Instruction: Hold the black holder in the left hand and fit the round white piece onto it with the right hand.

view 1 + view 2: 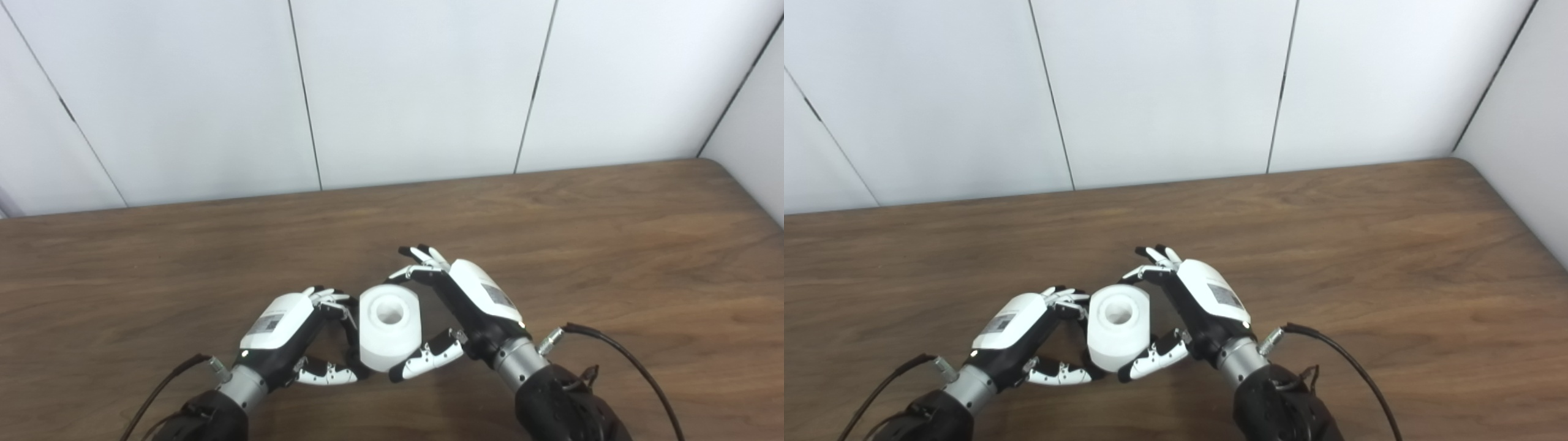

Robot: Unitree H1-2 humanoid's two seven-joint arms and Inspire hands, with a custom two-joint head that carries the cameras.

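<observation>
Right hand (pixel 465 312): fingers curved over the far side of the round white piece (pixel 389 327), thumb near its lower edge, apparently cupping rather than firmly pinching; actual contact cannot be confirmed. Left hand (pixel 294 343): fingers curled against the piece's left side, where a dark part shows that is probably the black holder (pixel 352 334), though it is mostly hidden and not clearly separable from the dark fingers. White piece sits between both hands above the wooden table (pixel 612 275), bore facing up; judged late stage, with seating unverified and release left.
</observation>
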